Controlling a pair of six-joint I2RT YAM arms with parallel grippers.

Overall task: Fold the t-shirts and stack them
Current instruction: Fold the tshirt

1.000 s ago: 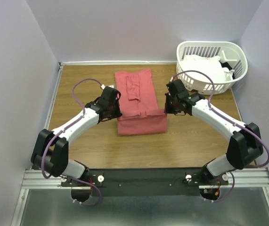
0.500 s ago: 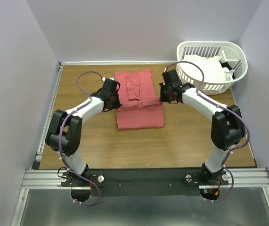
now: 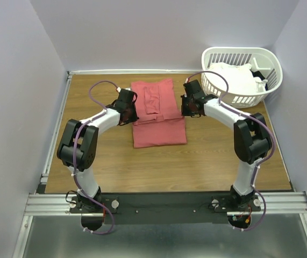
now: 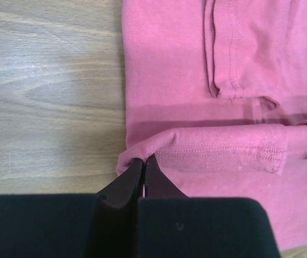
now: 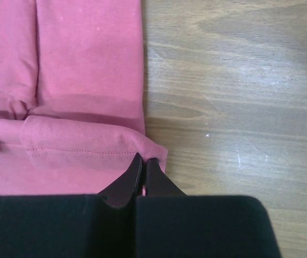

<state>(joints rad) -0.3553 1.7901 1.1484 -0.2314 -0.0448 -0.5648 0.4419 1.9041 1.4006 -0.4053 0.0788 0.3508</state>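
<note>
Folding red shirt (image 3: 158, 121), lying mid-table: near hem lifted, doubled over body. Left gripper (image 4: 142, 161) fingers clamped tight on hem's left corner; right gripper (image 5: 144, 160) likewise on right corner. Judged step: carrying hem toward collar, fold partway. Next move calls for both arms travelling together, edge taut and level, then letting go. White shirts (image 3: 234, 78) in basket (image 3: 250, 52), far right.

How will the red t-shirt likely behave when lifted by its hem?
Probably floppy: the red t-shirt rolls and creases where the left gripper and right gripper pinch it. Its unheld middle would likely sag between them.
</note>
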